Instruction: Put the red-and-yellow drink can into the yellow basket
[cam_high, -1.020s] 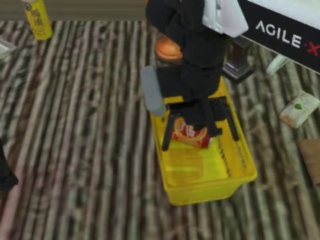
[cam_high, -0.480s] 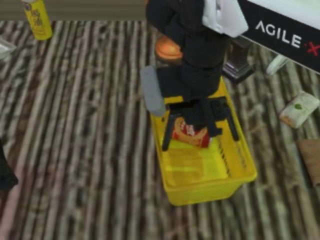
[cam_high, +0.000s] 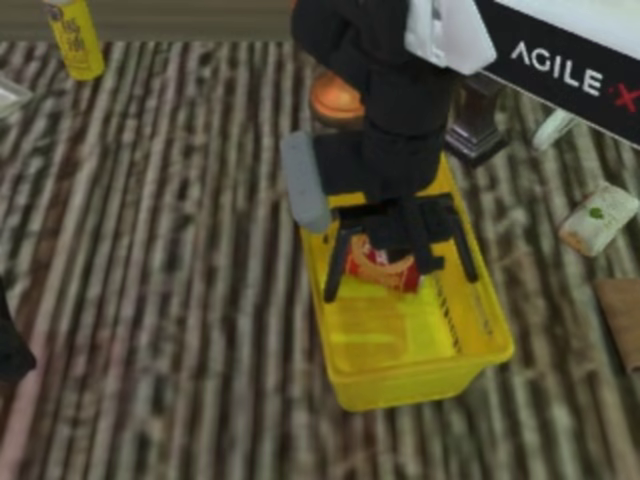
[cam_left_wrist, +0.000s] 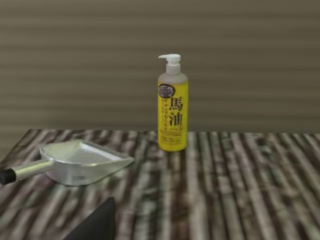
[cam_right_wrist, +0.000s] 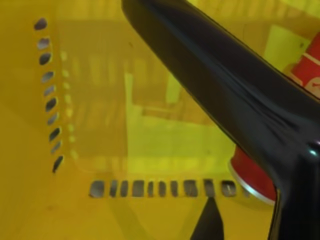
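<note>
Striped brown matting covers the table (cam_high: 150, 300). Nearest, the yellow basket (cam_high: 420, 375) lies right of centre. Over its far half the right gripper (cam_high: 385, 262) stands open over the red-and-yellow drink can (cam_high: 381, 268), inside the basket's walls. Far left, a yellow bottle (cam_high: 74, 38). The left arm (cam_high: 10, 345) waits at the left edge.

Soft, even light fills the top view, leaving hardly any shadow on the striped table (cam_high: 150, 300). The yellow basket (cam_high: 480, 350) has a pale glossy patch on its floor. In the right wrist view glare streaks the black finger (cam_right_wrist: 225, 85), and the drink can (cam_right_wrist: 250, 175) beside it sits shaded
</note>
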